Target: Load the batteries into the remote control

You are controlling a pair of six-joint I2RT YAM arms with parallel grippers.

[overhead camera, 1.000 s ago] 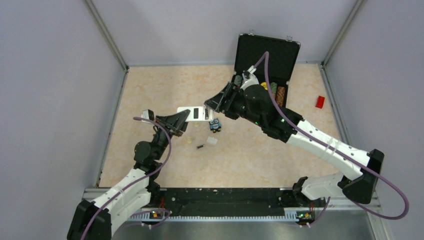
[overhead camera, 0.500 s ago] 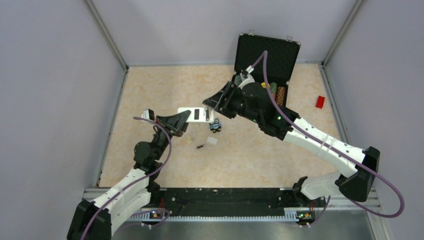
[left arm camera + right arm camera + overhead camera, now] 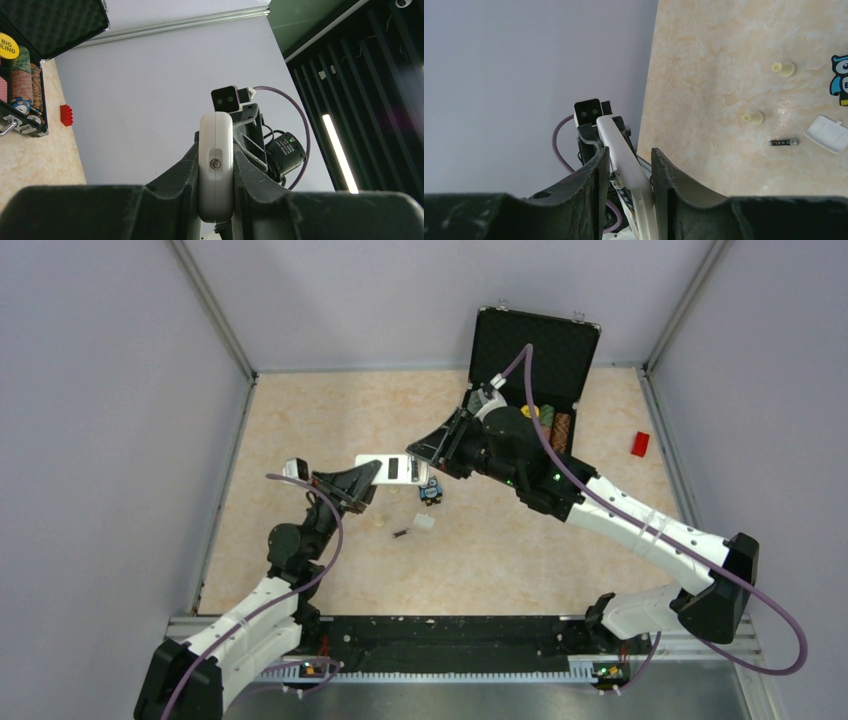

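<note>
The remote control [image 3: 395,469] is a white bar held level above the table, with its dark bay facing up. My left gripper [image 3: 368,478] is shut on its left end; the left wrist view shows that end [image 3: 216,145] clamped between both fingers. My right gripper [image 3: 420,452] is at the other end. In the right wrist view its fingers [image 3: 597,170] stand on either side of the remote [image 3: 616,137]. One battery [image 3: 616,179] lies against the remote, squeezed in by the left finger. A second battery [image 3: 401,533] lies loose on the table [image 3: 783,142].
A white battery cover [image 3: 424,522] lies beside the loose battery. A blue owl toy [image 3: 431,491] and two cream pegs [image 3: 753,118] sit nearby. An open black case [image 3: 535,345] with chips stands at the back. A red block [image 3: 640,443] lies far right.
My right gripper's jaws have narrowed around the remote's end and the battery. The right arm shifted slightly. The left gripper and the remote stayed put.
</note>
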